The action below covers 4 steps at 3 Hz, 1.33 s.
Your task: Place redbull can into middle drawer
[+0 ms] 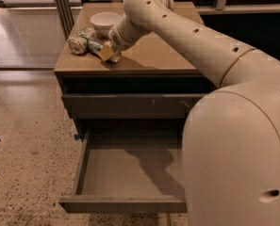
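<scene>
gripper (109, 53) down on cabinet top (172, 60) — right beside redbull can (96, 44)

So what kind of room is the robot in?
Probably an office or lab room: a speckled hard floor, a plain drawer cabinet with its middle drawer open, and metal-framed glass behind. The robot's hand is over the cabinet top, beside the redbull can.

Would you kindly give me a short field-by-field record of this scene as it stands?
end effector: low over the cabinet top, at the redbull can
redbull can: lying on the cabinet top, next to the green-and-white can
bowl: white, behind the cans
middle drawer: pulled open, can not yet inside
upper drawer: shut
</scene>
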Motion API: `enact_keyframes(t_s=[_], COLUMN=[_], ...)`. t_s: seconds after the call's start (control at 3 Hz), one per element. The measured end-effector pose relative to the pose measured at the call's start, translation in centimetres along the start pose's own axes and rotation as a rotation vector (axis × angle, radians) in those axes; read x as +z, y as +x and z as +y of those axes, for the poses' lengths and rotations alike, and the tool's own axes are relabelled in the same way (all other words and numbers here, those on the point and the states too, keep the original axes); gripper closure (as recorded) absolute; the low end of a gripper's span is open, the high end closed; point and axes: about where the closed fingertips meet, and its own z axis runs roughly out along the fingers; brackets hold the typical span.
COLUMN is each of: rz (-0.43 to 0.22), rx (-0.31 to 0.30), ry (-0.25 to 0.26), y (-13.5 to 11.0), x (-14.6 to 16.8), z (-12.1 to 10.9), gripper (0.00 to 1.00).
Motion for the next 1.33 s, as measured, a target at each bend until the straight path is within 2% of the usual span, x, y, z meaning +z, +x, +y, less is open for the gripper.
enact_keyframes(t_s=[0.33,0.67,1.0,1.33], rz=[0.011,0.010,0.001,-0.009], rx=[0.013,0.038,0.045,0.016], ry=[0.061,0.136,0.154,0.113], y=[0.6,1.7,4.1,7.4], x=[-1.9,-5.5,-9.5,-13.6], z=[-0.5,-0.9,-0.7,-0.4], gripper=[1.00,1.00,1.00,1.00])
